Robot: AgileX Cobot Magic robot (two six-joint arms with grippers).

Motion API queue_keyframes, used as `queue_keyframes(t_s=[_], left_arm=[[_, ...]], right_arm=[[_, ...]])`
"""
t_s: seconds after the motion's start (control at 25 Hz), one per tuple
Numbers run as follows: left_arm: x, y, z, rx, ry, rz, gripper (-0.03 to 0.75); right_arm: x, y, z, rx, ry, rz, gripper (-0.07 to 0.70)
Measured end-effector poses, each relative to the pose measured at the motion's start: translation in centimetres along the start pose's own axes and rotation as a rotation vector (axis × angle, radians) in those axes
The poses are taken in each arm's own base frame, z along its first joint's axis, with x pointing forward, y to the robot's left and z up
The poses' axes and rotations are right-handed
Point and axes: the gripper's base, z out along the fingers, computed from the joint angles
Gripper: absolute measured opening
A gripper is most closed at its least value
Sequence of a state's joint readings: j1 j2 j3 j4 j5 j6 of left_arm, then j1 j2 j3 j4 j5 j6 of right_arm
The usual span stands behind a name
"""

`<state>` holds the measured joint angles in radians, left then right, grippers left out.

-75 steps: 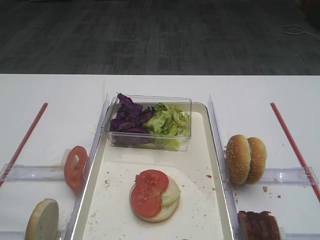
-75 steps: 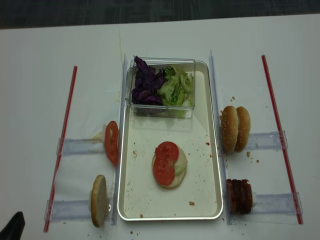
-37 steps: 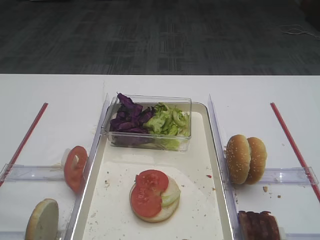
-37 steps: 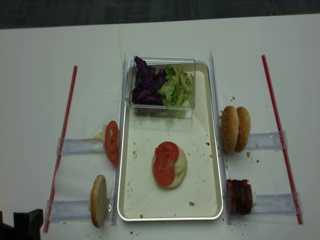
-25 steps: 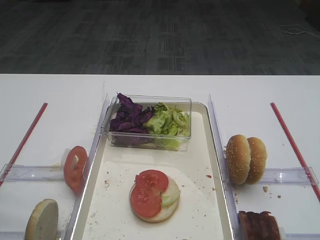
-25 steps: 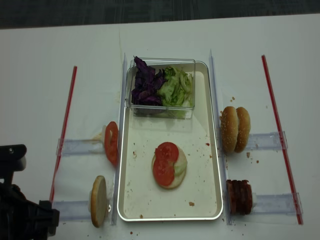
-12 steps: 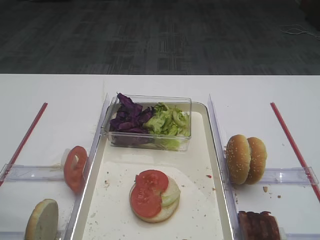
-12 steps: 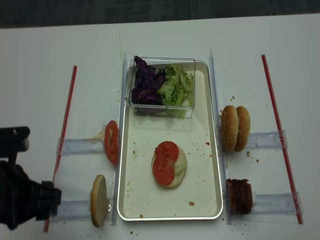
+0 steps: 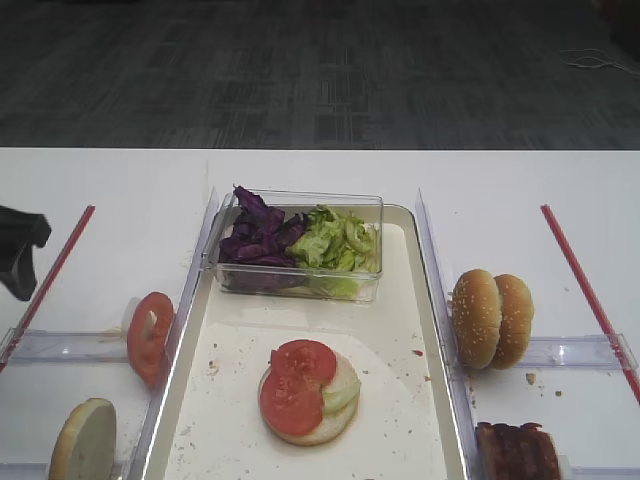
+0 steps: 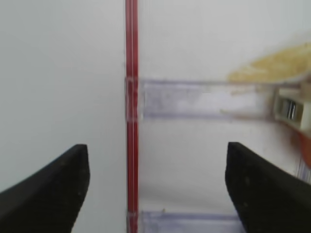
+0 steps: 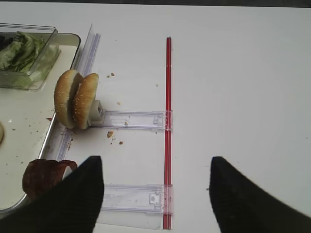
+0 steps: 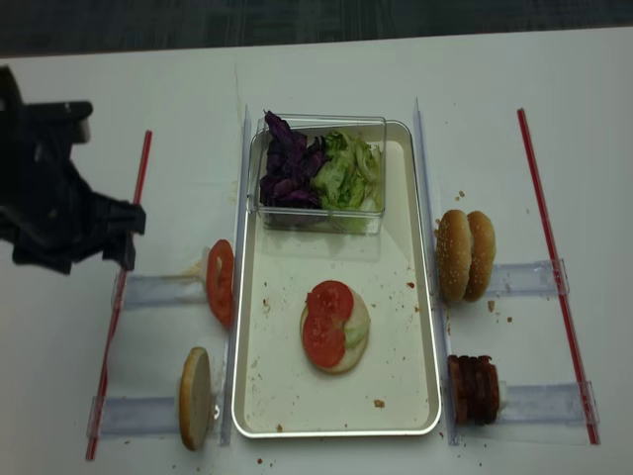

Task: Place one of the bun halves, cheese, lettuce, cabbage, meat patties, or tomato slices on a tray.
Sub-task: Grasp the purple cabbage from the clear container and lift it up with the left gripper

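Evidently the step in hand is a reach for the next ingredient: the black left gripper (image 10: pixel 155 189) hangs with its jaws spread wide and nothing between them, above the thin red plastic strip (image 10: pixel 131 97) and a clear plastic rail (image 10: pixel 204 99) left of the tray. The right gripper (image 11: pixel 155 194) is parted and empty too, over the table's right side.

The large rectangular cream-white tray with a silvery raised rim (image 12: pixel 427 297) is dotted with crumbs and already carries a pale bun half (image 12: pixel 341 361) topped by two glossy, flat red tomato slices (image 12: pixel 326 317) and a pale green leaf. At its far end sits a small clear plastic tub (image 12: pixel 321 223) of curled dark purple cabbage (image 12: pixel 287 168) and crinkly light green lettuce (image 12: pixel 351 173).

Beside the tray, an upright red tomato slice (image 12: pixel 220 282) and an edge-on bun half (image 12: pixel 194 398) rest on the left rails; two golden sesame-seeded bun halves (image 12: pixel 465 254) and ridged reddish-brown meat patties (image 12: pixel 475 388) stand on the right.

Judging by its position, the left gripper needs to travel toward the tray, descend and pinch a soft piece gently.
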<state>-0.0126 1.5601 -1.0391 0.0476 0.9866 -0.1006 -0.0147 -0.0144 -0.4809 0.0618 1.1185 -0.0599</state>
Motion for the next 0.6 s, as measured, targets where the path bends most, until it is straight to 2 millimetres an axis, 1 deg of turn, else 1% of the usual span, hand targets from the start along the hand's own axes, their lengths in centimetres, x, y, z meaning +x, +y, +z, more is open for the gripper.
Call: queue_keyframes(t_s=[0.08,0.16,0.32,0.44,0.6], left_arm=[[-2.5,-0.2,0.4,0.001,-0.015,0.006,0.562],[-4.5,-0.4,1.3,0.001,-0.015,0.011,0.562],[-8.2,-0.7,2.5,0.003,-0.028,0.017,0.563],[-10.2,-0.9,3.2,0.005,-0.021,0.015,0.562],[-11.6,-1.0,3.4,0.005,-0.027,0.014,0.562]], right_arm=[[0.0,0.0,0.0,0.000,0.000,0.000,0.506],[0.0,0.0,0.0,0.000,0.000,0.000,0.506],[0.0,0.0,0.0,0.000,0.000,0.000,0.506],[0.0,0.0,0.0,0.000,0.000,0.000,0.506],[0.0,0.0,0.0,0.000,0.000,0.000,0.506]])
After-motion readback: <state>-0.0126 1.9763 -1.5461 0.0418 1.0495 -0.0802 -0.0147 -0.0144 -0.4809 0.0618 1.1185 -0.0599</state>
